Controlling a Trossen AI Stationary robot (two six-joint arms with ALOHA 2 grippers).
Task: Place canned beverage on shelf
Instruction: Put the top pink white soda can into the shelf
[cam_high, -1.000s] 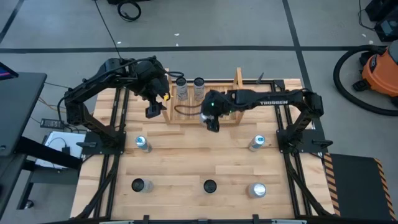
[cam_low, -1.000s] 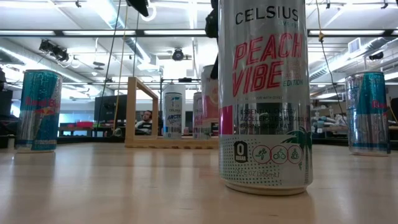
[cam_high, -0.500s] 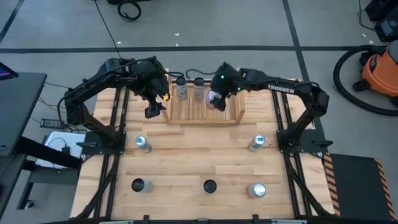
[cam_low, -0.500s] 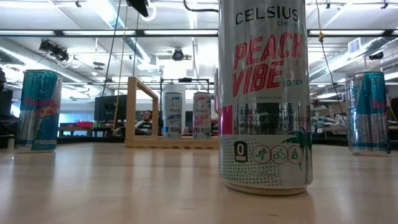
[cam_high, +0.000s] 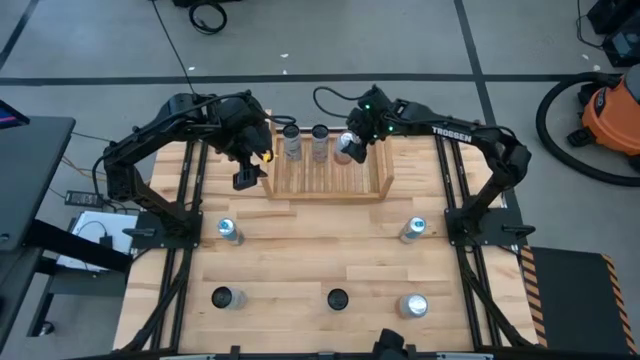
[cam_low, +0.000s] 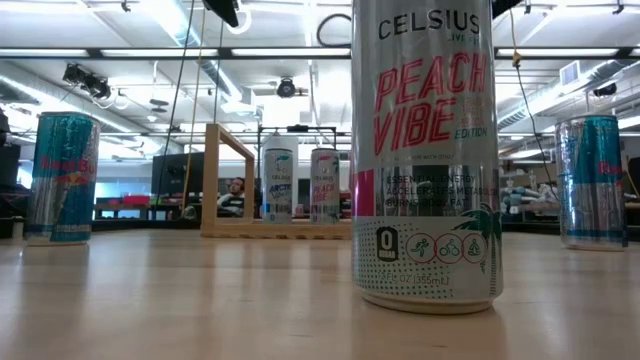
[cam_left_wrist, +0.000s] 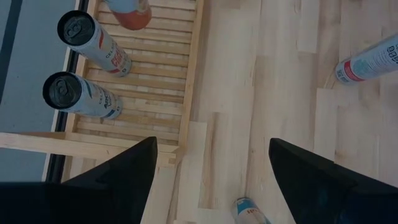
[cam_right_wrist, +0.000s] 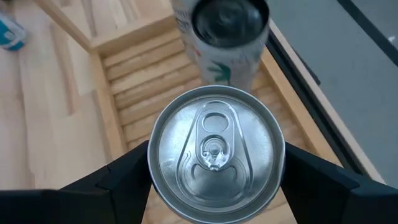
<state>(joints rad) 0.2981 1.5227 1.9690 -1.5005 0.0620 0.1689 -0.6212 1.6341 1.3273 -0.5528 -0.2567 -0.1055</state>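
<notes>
High view: I see the shelf (cam_high: 325, 172) at the table's (cam_high: 310, 250) far edge, with two cans (cam_high: 305, 142) standing at its back left. My right gripper (cam_high: 350, 150), pinching a third can (cam_right_wrist: 216, 161), hangs over the shelf beside them. I judge placing is underway; next I lower it upright, then release. The left gripper (cam_high: 246, 176) waits spread, left of the shelf.

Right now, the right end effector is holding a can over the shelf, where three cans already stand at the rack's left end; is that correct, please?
Not quite: only two cans already stand there, not three, as the high view shows. The rest holds: the right end effector holds a can over the shelf, beside those two at the rack's left end.
</notes>
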